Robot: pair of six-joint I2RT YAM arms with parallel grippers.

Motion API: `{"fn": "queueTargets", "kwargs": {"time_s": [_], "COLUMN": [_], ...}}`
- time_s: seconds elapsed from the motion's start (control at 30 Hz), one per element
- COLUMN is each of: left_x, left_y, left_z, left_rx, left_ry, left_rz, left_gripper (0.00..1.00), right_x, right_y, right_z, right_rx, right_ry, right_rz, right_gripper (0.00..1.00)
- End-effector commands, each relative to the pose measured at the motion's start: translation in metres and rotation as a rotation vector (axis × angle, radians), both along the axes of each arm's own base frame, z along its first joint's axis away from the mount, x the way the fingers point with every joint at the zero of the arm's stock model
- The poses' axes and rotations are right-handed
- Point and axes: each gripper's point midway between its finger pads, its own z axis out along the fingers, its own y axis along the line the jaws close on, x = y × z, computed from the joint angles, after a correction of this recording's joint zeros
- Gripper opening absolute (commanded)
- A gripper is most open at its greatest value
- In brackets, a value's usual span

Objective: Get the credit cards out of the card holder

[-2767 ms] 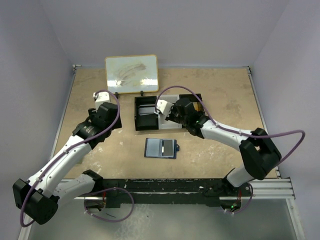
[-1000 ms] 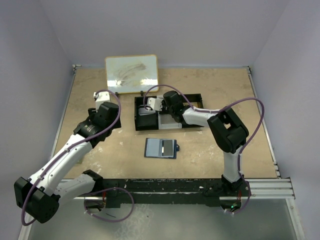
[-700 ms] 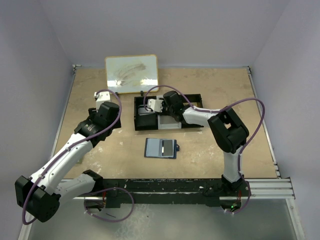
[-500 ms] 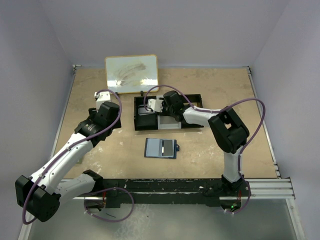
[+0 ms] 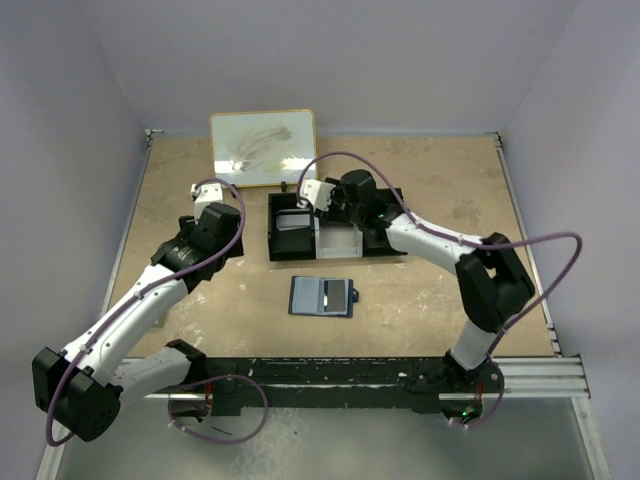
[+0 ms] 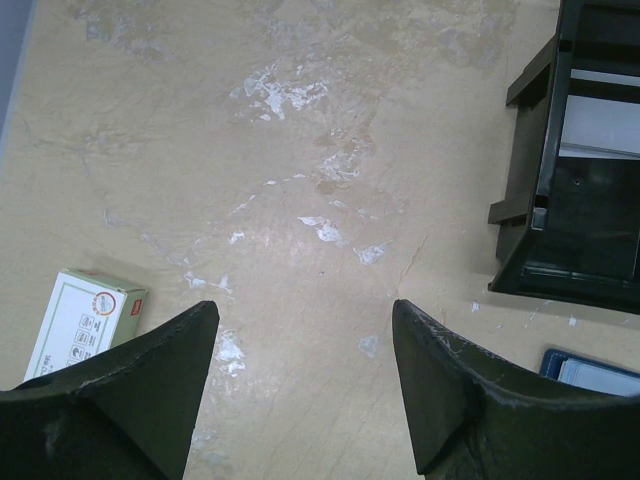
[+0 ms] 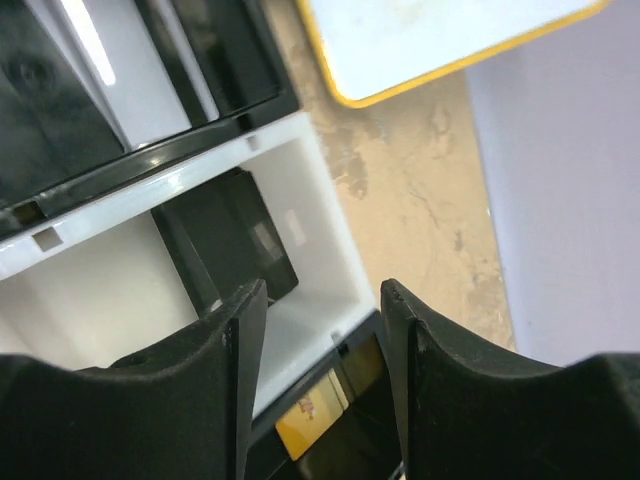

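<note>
The card holder lies open on the table in front of the black tray, with a pale card showing on its right panel; its corner shows at the bottom right of the left wrist view. My right gripper hangs open and empty over the tray's white middle compartment, where a dark card lies. A yellow card rests in the compartment beyond it, and a pale card in the left one. Left of the tray, my left gripper is open above bare table.
A whiteboard with a yellow frame lies behind the tray. A small green-and-white box sits on the table to the left, under my left arm. Grey walls close in the table on three sides.
My right gripper has opened and drawn back a little over the tray's middle compartment, its elbow swinging out to the right. The left arm has stayed still.
</note>
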Motion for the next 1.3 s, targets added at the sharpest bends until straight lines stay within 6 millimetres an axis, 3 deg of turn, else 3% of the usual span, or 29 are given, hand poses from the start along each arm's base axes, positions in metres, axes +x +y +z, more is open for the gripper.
{"fn": "queueTargets", "kwargs": {"time_s": [0.0, 0.07, 0.13, 0.23, 0.37, 0.47, 0.7, 0.87, 1.1, 1.27], "left_x": [0.007, 0.006, 0.006, 0.005, 0.002, -0.001, -0.012, -0.021, -0.031, -0.035], "left_y": [-0.002, -0.004, -0.007, -0.013, -0.027, -0.043, -0.113, -0.155, -0.195, -0.208], "left_z": [0.008, 0.010, 0.010, 0.010, 0.010, 0.013, 0.000, 0.003, -0.010, -0.025], "left_rx": [-0.013, -0.024, -0.037, -0.064, -0.129, -0.213, -0.640, -0.863, -0.893, -0.895], "left_ry": [-0.033, -0.037, -0.041, -0.037, -0.034, -0.045, -0.012, -0.015, 0.011, 0.036], "left_rz": [-0.014, -0.024, -0.034, -0.064, -0.128, -0.183, -0.284, -0.345, -0.360, -0.360], "left_gripper": [0.68, 0.68, 0.68, 0.68, 0.69, 0.73, 0.76, 0.76, 0.70, 0.65], "right_x": [-0.013, -0.030, -0.052, -0.087, -0.139, -0.162, -0.213, -0.220, -0.220, -0.216], "right_y": [0.000, -0.006, -0.016, -0.026, -0.014, -0.012, 0.001, 0.001, 0.004, 0.001], "right_z": [0.091, 0.123, 0.141, 0.122, 0.071, 0.050, 0.027, 0.004, -0.036, -0.051], "right_rx": [0.327, 0.523, 0.771, 1.032, 1.093, 1.151, 1.267, 1.201, 1.100, 1.083], "right_ry": [-0.106, -0.097, -0.015, 0.236, 0.593, 0.712, 0.953, 0.967, 1.010, 0.988], "right_rz": [-0.082, -0.143, -0.253, -0.435, -0.492, -0.500, -0.407, -0.497, -0.603, -0.647], "right_gripper": [0.53, 0.53, 0.56, 0.59, 0.58, 0.57, 0.48, 0.46, 0.46, 0.44]}}
